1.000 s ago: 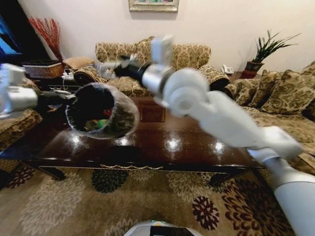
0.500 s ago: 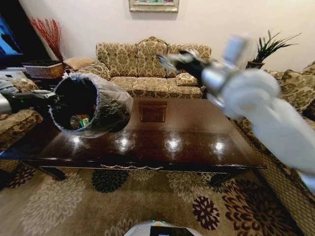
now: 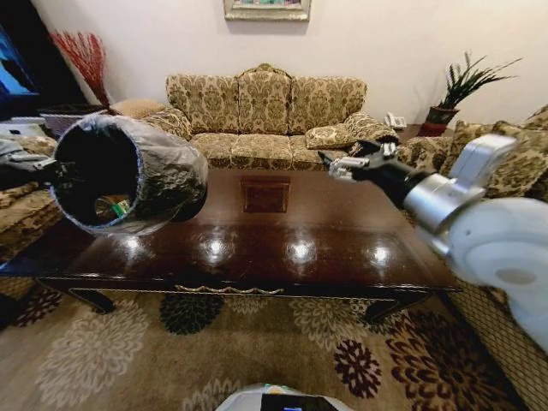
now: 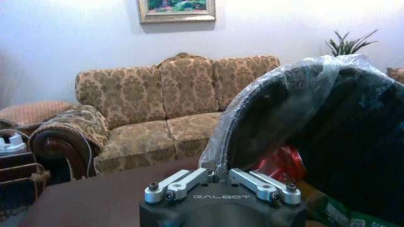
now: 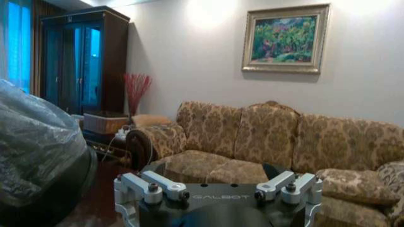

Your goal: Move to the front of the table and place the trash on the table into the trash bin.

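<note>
One round black bag-lined trash bin [image 3: 128, 175], tipped, hangs clamped in the left gripper [image 4: 220, 182] above the glossy dark-brown table [image 3: 282, 248]; the right gripper [image 3: 349, 163] hovers spread, empty.

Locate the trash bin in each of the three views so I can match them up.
Head view: trash bin tipped, held up at the left, above the table's left end.
Left wrist view: bin close, beside the left hand.
Right wrist view: bagged wall at one edge.
Shared landmark: patterned sofa.

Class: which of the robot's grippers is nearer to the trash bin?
Left. The left gripper is clamped on the trash bin's rim; the right gripper hangs apart, above the table's far right.
</note>
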